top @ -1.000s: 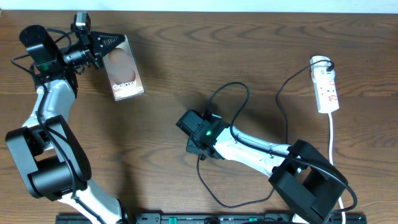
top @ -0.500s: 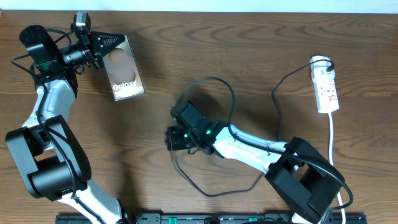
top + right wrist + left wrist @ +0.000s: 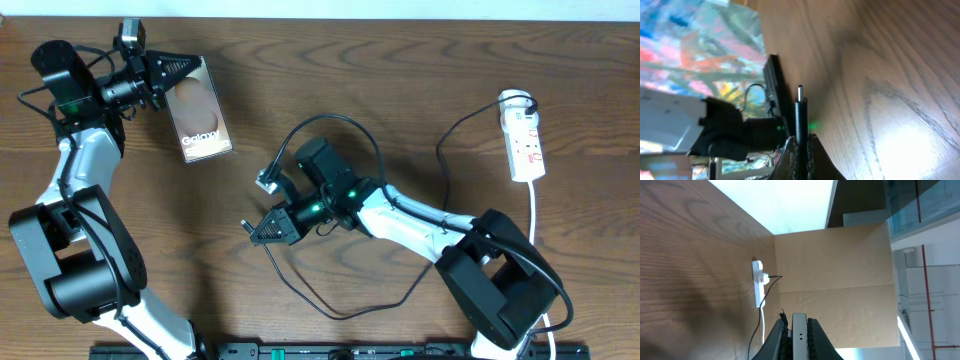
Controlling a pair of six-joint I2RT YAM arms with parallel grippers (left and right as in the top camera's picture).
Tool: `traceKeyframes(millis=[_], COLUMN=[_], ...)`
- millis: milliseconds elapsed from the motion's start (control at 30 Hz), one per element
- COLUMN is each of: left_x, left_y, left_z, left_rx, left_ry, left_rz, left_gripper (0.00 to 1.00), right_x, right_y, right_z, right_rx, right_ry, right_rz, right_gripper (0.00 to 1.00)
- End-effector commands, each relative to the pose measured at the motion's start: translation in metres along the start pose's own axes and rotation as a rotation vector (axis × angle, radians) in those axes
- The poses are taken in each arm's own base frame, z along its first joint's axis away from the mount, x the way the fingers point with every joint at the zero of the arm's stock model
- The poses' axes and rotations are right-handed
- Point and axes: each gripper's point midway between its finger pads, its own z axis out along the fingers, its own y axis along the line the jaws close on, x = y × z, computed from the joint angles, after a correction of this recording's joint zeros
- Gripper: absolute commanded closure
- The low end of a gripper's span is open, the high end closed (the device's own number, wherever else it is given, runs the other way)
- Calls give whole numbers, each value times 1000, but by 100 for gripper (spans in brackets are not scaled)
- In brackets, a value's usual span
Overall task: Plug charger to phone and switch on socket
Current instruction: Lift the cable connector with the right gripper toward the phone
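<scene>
My left gripper (image 3: pixel 178 68) at the far left is shut on one end of the brown-bronze phone (image 3: pixel 200 110), holding it tilted above the table; in the left wrist view the phone's edge (image 3: pixel 799 339) stands clamped between the jaws. My right gripper (image 3: pixel 262 230) at table centre is shut on the charger's black plug tip (image 3: pixel 800 116), which points left toward the phone (image 3: pixel 778 95). The charger cable (image 3: pixel 370 160) loops back to a white plug in the white socket strip (image 3: pixel 526 140) at the far right, which also shows in the left wrist view (image 3: pixel 758 282).
The charger cable lies in loose loops on the wood table (image 3: pixel 420 80) around and under my right arm (image 3: pixel 410 215). The socket's white cord (image 3: pixel 535 235) runs toward the front edge. A black rail (image 3: pixel 330 351) lines the table's front.
My right gripper has swung left and turned to point left, carrying the charger plug tip; the cable loops have shifted with it. My left gripper and the phone have not moved.
</scene>
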Motion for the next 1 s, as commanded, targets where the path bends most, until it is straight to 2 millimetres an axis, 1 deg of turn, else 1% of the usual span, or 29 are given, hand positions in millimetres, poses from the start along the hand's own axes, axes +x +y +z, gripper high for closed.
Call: traceKeyframes(millis=[0,100,267,400,533,667,767,967], left_x=[3,3,3,-2,-8,-14,-18,-22], left_y=[-12,-12,-12,-11,-10,-8,-7,-7], left_z=[-1,-1,-1,-1,-1,-1,-2,-2], left_rx=[9,10,9,1,-8,-19,-24,-31], left_ry=[23,23,22,-7,-40,-78,-98,-124], left_rz=[48,55,63,62,57,58,59,65], left_gripper=[93,93,93,93,93,93,93,93], right_x=[3,-4,-24,-40,-50,-63,-73,-80], right_y=[14,17,28,24,19,21,19,12], right_z=[-2,-2,-4,-10,-20,-30,-43,-64], right_rx=[-98,-105,-133,-119,-114,-129,-140,-147], right_ry=[25,4,-56,-113,-149,-196,-232,-260], right_rz=[-79,-75,-15,88,136,112,85,48], right_gripper=[99,99,99,99,99,99,99,99])
